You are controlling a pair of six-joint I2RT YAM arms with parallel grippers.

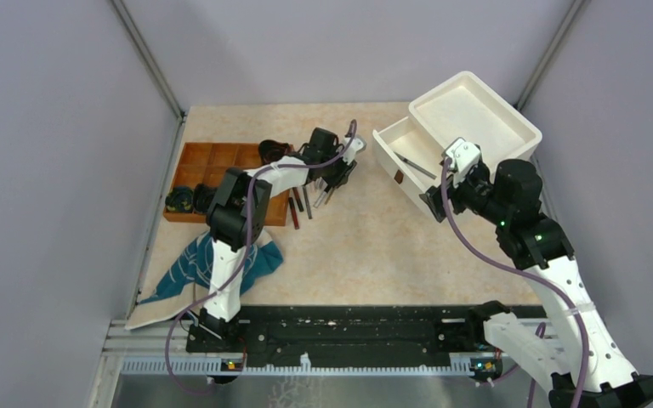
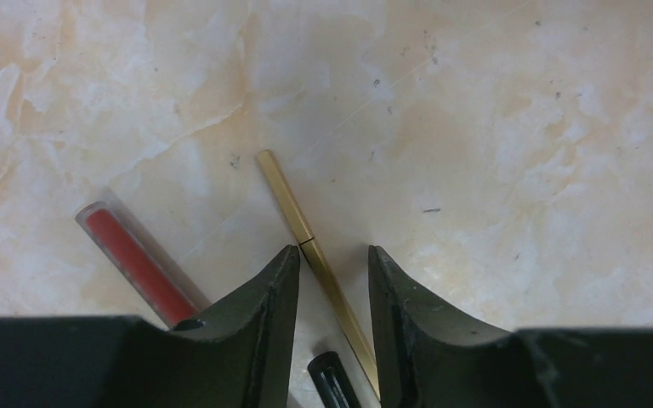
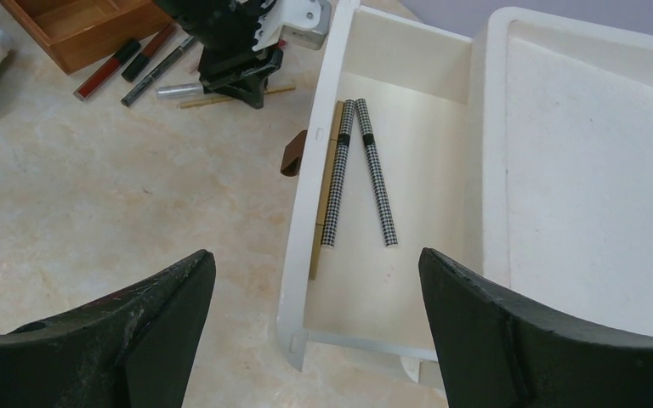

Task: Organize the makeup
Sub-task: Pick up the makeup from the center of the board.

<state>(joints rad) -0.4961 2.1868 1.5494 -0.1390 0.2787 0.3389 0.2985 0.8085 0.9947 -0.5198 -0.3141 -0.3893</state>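
Toward far edge of bench [image 1: 366, 246]: left tool [image 2: 332, 252] part-open, straddling gold pencil [image 2: 293, 208], long axis slanting across gap, ungripped; open bench ahead. Right tool [image 3: 315, 255] wide open, empty.

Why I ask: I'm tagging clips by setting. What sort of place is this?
Probably a robot test booth, not a home: bare grey walls box in a marble-look tabletop, with the left arm and right arm mounted on a black rail.

A slim gold pencil [image 2: 306, 240] lies flat and slanted on the table [image 2: 519, 127], with a red tube [image 2: 136, 263] and a black tip [image 2: 333, 381] beside it, while two checkered pencils [image 3: 338, 174] and a gold stick [image 3: 317, 255] lie in the open white drawer [image 3: 417, 93].
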